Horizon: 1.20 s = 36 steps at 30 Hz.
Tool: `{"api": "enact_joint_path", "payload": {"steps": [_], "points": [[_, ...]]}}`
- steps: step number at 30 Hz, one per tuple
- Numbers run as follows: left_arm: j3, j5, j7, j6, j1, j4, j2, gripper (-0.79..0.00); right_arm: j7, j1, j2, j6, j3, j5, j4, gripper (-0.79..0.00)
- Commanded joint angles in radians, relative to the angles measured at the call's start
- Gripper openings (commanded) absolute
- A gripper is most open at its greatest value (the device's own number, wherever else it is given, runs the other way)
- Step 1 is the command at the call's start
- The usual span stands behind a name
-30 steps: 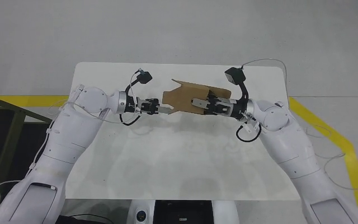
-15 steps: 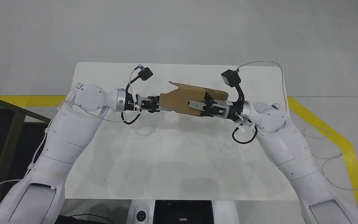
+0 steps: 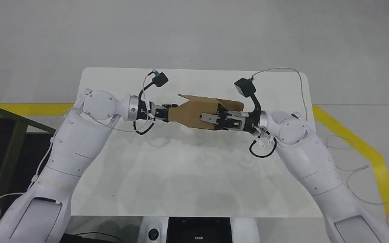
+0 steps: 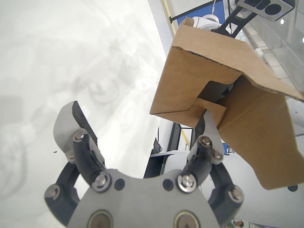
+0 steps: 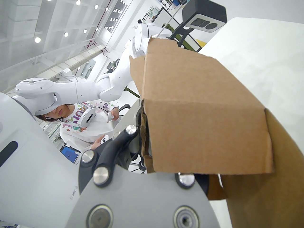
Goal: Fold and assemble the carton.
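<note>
Now my R claw grips the carton above the worktop; my L claw gapes open, w/ one finger against a small flap at its end.

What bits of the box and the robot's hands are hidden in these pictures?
- Right wrist view: the carton covers one finger of the right gripper.
- Left wrist view: the carton hides one fingertip of the left gripper.
- Top view: the carton's top panel hides its inside and underside.
- Right wrist view: the picture's edge cuts off the carton's nearest panel.
</note>
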Motion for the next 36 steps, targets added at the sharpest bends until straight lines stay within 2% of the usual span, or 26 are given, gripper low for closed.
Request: {"api": "enact_joint_path", "payload": {"steps": [1, 11, 20, 29, 36], "points": [[0.002, -0.001, -0.002, 0.0, -0.002, 0.001, 0.0, 0.0, 0.001, 0.001, 0.0, -0.002, 0.001, 0.001, 0.005, -0.785], [0.015, 0.0, -0.003, 0.005, -0.008, -0.001, -0.003, 0.0, 0.016, 0.0, 0.001, -0.006, 0.011, 0.004, 0.019, -0.785], [0.012, -0.006, 0.005, 0.006, -0.005, 0.018, -0.001, 0.0, 0.063, -0.044, 0.018, 0.018, 0.047, 0.013, 0.007, -0.785], [-0.046, -0.008, 0.038, -0.002, 0.01, 0.032, 0.013, 0.0, 0.125, -0.1, 0.036, 0.051, 0.075, 0.023, -0.025, -0.785], [-0.075, -0.011, 0.053, 0.007, 0.025, 0.007, 0.022, 0.0, 0.142, -0.114, 0.038, 0.064, 0.069, 0.024, -0.041, -0.785]]}}
